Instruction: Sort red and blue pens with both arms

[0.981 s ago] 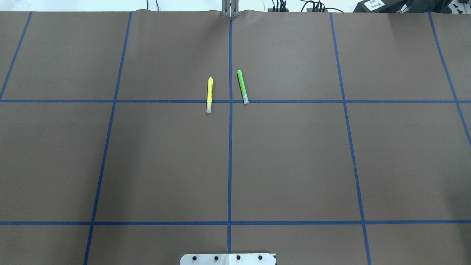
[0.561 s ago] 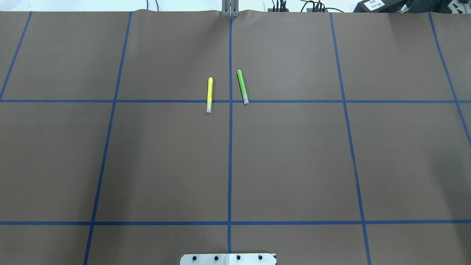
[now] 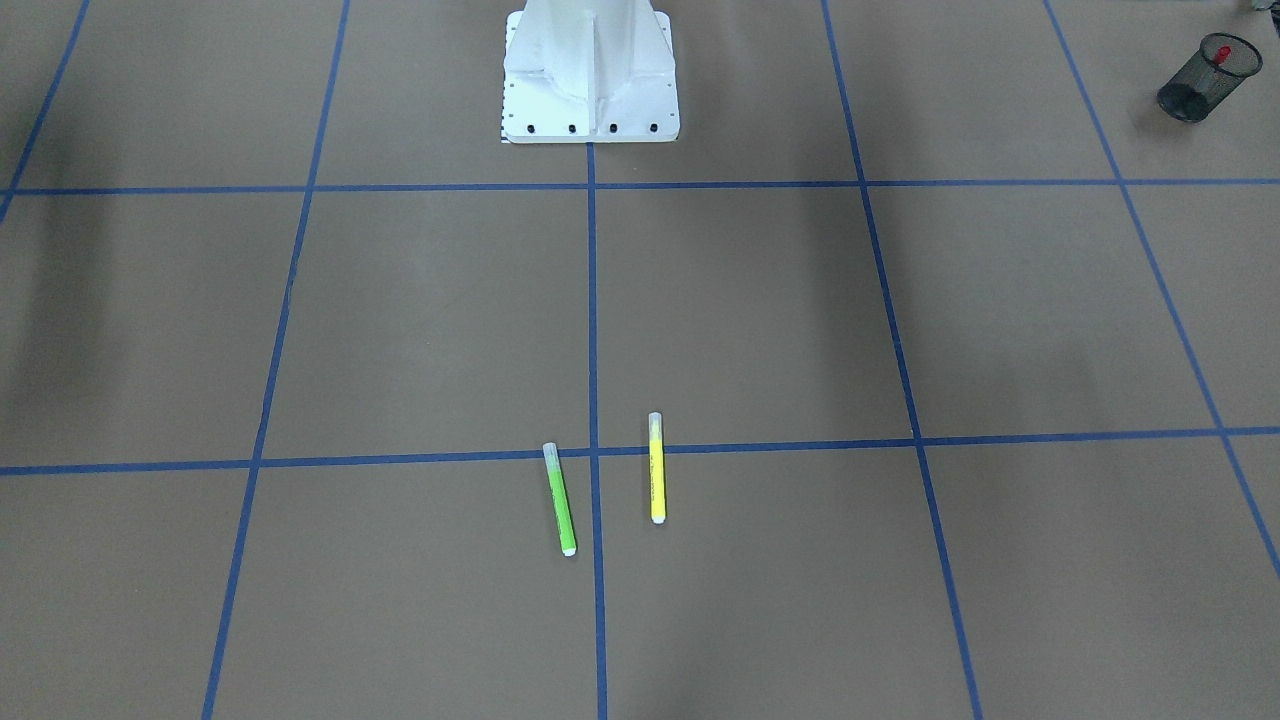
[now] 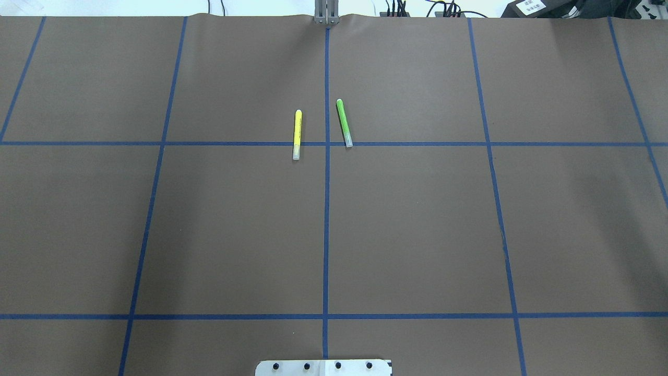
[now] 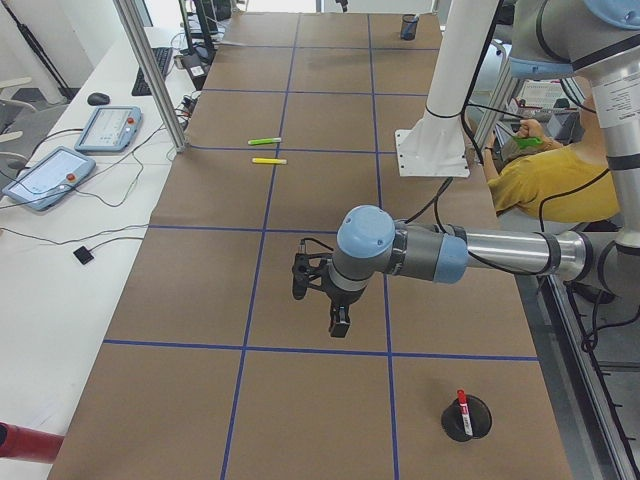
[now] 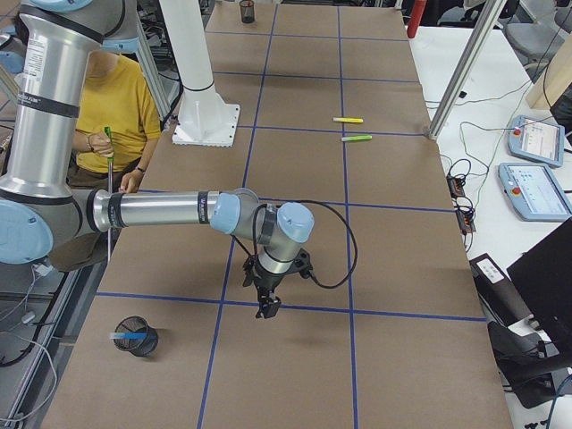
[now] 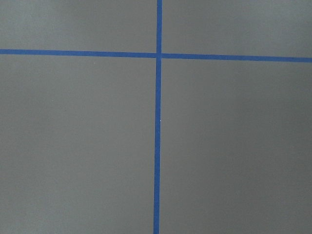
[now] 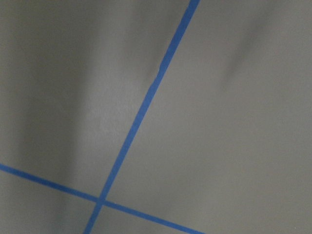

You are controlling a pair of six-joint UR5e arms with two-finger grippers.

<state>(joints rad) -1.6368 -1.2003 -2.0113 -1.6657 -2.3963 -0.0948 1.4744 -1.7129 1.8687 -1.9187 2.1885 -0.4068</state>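
Shows red pen [image 5: 462,404] in a mesh cup [image 5: 450,422], blue pen [image 6: 125,336] in a second cup [image 6: 145,345]. Cannot tell how wide left pincer [image 5: 339,324] or right pincer [image 6: 265,309] stands. Looks sorted; best to lift clear, sparing green pen [image 4: 343,121] and yellow pen [image 4: 297,133].

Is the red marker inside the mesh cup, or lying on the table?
Inside: the red marker stands in the black mesh cup, red end up.

Yellow highlighter [image 4: 297,134] lies near green highlighter [image 4: 344,122], roughly parallel.
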